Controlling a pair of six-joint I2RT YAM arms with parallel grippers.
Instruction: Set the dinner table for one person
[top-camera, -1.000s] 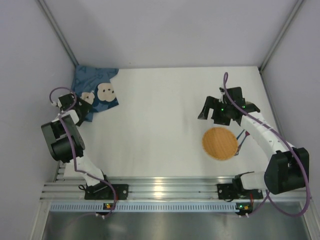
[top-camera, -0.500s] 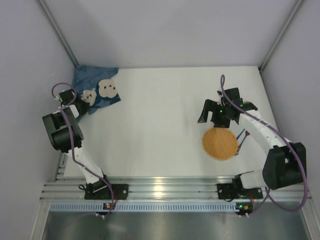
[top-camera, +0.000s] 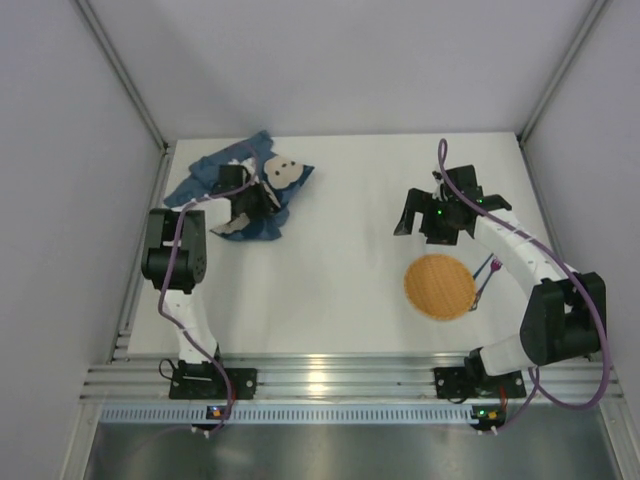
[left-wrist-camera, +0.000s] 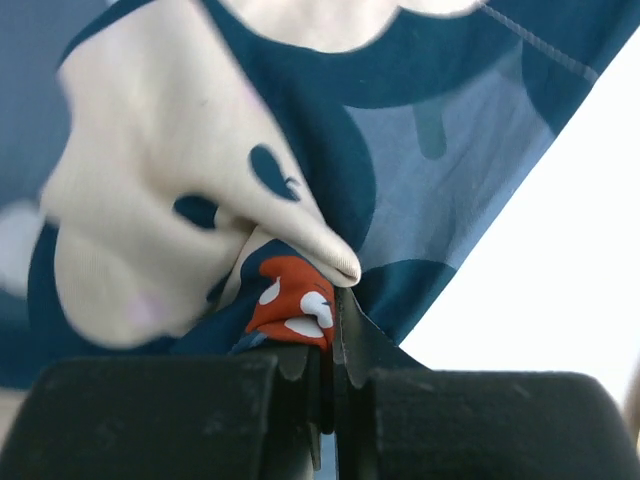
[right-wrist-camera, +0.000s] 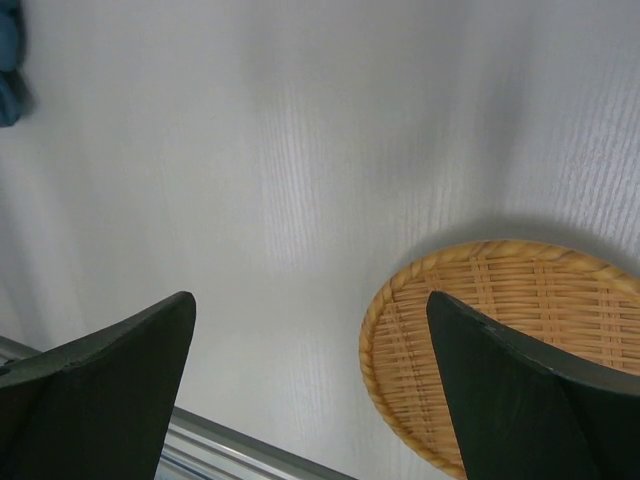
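You are working over the large, flat, plain white rectangular dinner table (top-camera: 340, 230), which is running from the arm bases at 6 o'clock to the back wall at 12. By my judgement the setting is only just beginning, since nothing is sitting in a finished place for a diner yet. The blue cloth placemat with cream bear faces (top-camera: 250, 195) is lying crumpled and bunched at about 10 o'clock on the table, not spread flat, so it is probably waiting to be opened out and positioned. The round woven wicker plate (top-camera: 439, 287) is resting on the tabletop at about 4 o'clock with nothing on it, well apart from the placemat. Two thin dark utensils (top-camera: 486, 275) are lying just beside it at its 3 o'clock, and they are too small for you to tell what kind they are. Your left gripper (left-wrist-camera: 330, 350) is reaching out low toward 10 o'clock, its jaws clamped together on a fold of the placemat, with the cloth bunching up over the fingers. Your right gripper (top-camera: 440, 215) is hovering above the table just off the wicker plate's 12 o'clock edge, pointing down, with its jaws spread wide and holding nothing.
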